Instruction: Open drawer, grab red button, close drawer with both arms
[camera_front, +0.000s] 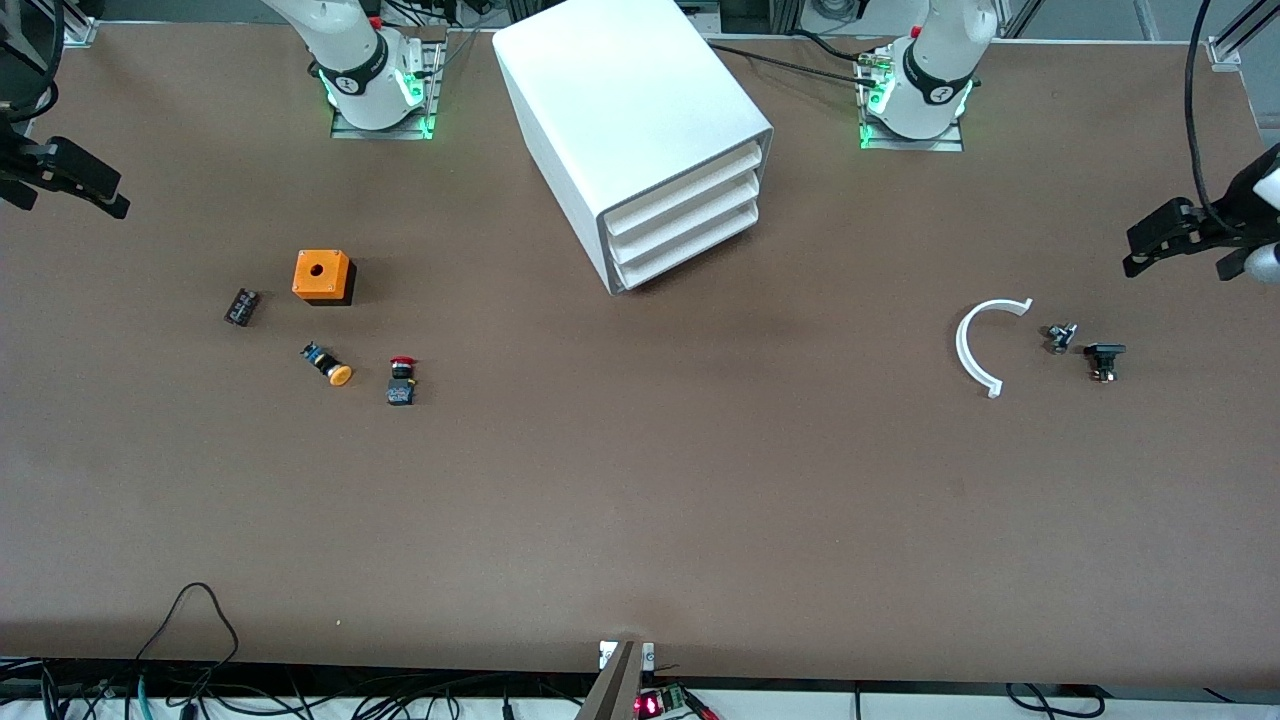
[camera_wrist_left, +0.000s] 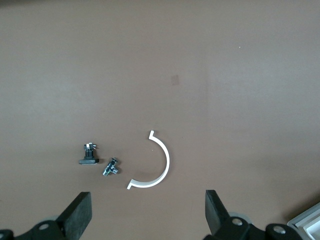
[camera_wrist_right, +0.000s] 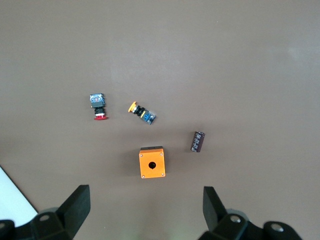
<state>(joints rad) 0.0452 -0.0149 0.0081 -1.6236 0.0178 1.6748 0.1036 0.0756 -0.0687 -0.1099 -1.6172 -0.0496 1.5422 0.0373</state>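
Note:
The white cabinet (camera_front: 640, 120) stands between the two arm bases, its three drawers pushed in; the drawer (camera_front: 692, 252) is the lowest. The button (camera_front: 402, 380), red cap on a black and blue body, lies on the table toward the right arm's end and also shows in the right wrist view as the button (camera_wrist_right: 98, 107). My right gripper (camera_front: 105, 195) hangs open and empty over that end of the table; in its wrist view, the right gripper (camera_wrist_right: 146, 207) is above the orange box. My left gripper (camera_front: 1160, 245) hangs open and empty over the left arm's end; in its wrist view, the left gripper (camera_wrist_left: 148, 212) is beside a white arc.
An orange box with a hole (camera_front: 322, 277), an orange-capped button (camera_front: 328, 363) and a small black part (camera_front: 241, 306) lie around the red-capped one. A white arc (camera_front: 985, 345) and two small metal parts (camera_front: 1060, 337) (camera_front: 1104, 360) lie under the left gripper.

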